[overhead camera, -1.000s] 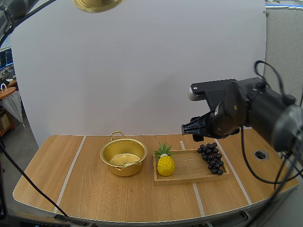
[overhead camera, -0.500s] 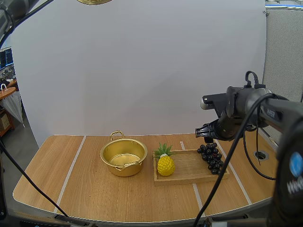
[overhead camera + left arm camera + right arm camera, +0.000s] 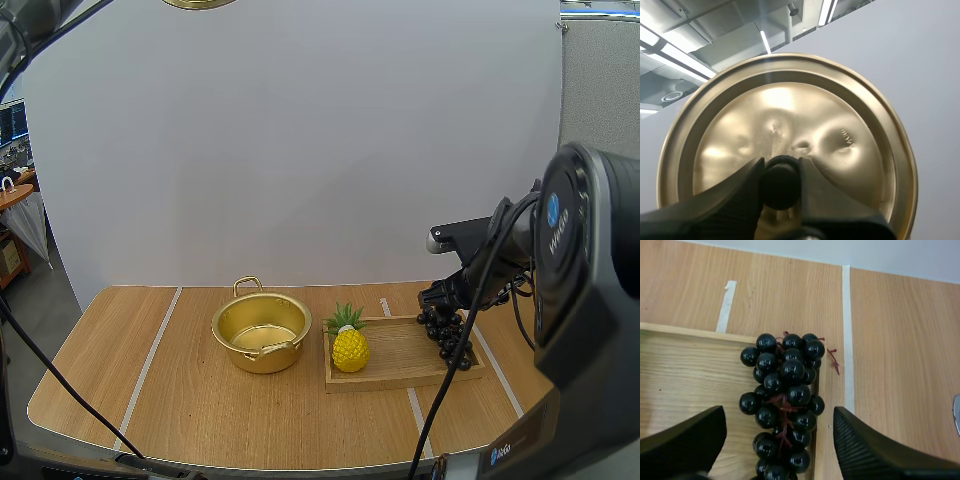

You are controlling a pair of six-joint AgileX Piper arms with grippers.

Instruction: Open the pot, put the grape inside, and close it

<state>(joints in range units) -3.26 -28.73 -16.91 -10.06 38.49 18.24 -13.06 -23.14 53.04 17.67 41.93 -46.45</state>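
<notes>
The gold pot (image 3: 261, 332) stands open on the table, nothing visible inside. Its gold lid (image 3: 199, 3) hangs high above at the far left; my left gripper (image 3: 781, 180) is shut on the lid's black knob (image 3: 779, 181), under the lid's dome (image 3: 790, 130). A bunch of dark grapes (image 3: 447, 336) lies at the right end of the wooden tray (image 3: 400, 372). My right gripper (image 3: 441, 297) hovers just over the bunch. In the right wrist view its fingers (image 3: 867, 452) stand wide apart on either side of the grapes (image 3: 785, 390), not touching them.
A toy pineapple (image 3: 349, 343) stands at the tray's left end, between the pot and the grapes. White tape lines cross the tabletop. A round hole sits in the table near the right edge, past the tape line (image 3: 847, 340).
My right gripper has swung right and come down from above the tray to just over the grapes. The lid has risen slightly out of the high view's upper edge.
</notes>
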